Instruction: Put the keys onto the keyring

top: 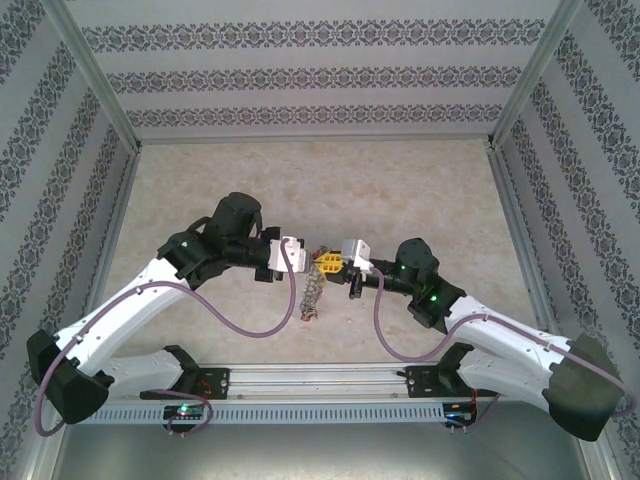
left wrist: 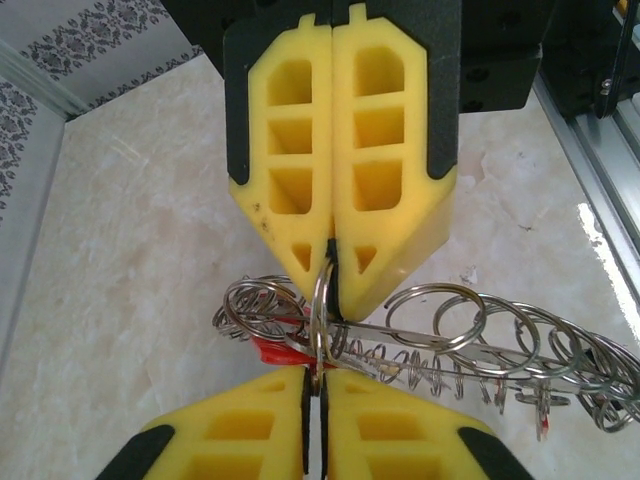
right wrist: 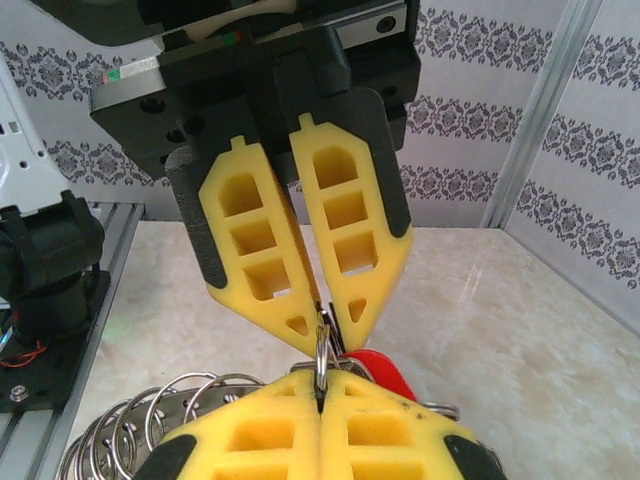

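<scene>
Keyring [left wrist: 317, 330] clamped by right gripper, left gripper [left wrist: 321, 378] part open around it, arms angled inward, tips meeting

A beige, marble-patterned tabletop [top: 400, 190] is enclosed by walls papered in white with grey floral stripes [top: 320, 75]. Silver aluminium corner posts [top: 95, 75] rise at the back. A silver aluminium rail [top: 320, 378] runs along the near edge.

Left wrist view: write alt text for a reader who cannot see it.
Two yellow-fingered hands, the left hand from below and the right hand from above, meet tip to tip, the right shut on one upright keyring, the left part open around it. Around it a tangled chain of silver rings with a red tag stretches right, over the pale marble table.
</scene>
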Motion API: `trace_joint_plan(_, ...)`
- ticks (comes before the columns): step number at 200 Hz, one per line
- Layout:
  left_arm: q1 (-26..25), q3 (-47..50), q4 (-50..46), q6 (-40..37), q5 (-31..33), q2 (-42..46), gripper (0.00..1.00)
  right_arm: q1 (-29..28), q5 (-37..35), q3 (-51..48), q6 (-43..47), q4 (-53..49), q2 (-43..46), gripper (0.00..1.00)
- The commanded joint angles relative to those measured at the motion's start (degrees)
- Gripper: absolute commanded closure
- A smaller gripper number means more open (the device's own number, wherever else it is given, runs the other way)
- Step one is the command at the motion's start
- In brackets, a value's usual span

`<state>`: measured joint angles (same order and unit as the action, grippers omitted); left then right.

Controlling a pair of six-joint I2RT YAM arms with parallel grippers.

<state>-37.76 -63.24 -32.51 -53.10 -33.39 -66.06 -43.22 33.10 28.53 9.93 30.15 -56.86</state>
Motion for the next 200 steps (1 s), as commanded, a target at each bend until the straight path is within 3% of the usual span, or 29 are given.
trace_joint_plan(1,0.49,-1.8,1.23,-2.1,-1.53,-0.48,0.9,0.39,1.38,0.73,-0.12,3.08,-0.29,1.0)
trace_joint_plan(27,0.49,-1.69,1.01,-2.51,-1.04,-0.55,0.9,0.37,1.33,0.82,0.13,3.15,-1.12,1.0)
trace_joint_plan(43,0.49,-1.47,0.62,-3.06,-1.8,-0.06,0.83,0.36,1.44,0.84,0.09,3.2,-1.26,1.0)
trace_joint_plan(76,0.49,-1.18,0.7,-3.12,-2.27,0.91,0.82,0.42,0.99,0.3,-0.17,3.58,-1.34,1.0)
trace_joint_plan(120,0.49,-1.47,0.12,-3.49,-3.28,0.48,1.0,0.42,1.32,0.46,-0.27,3.85,-1.24,1.0)
trace_joint_plan(200,0.5,-0.32,-0.17,-2.56,1.13,-0.24,1.0,2.45,1.18,-0.03,-5.02,7.62,0.2,1.0)
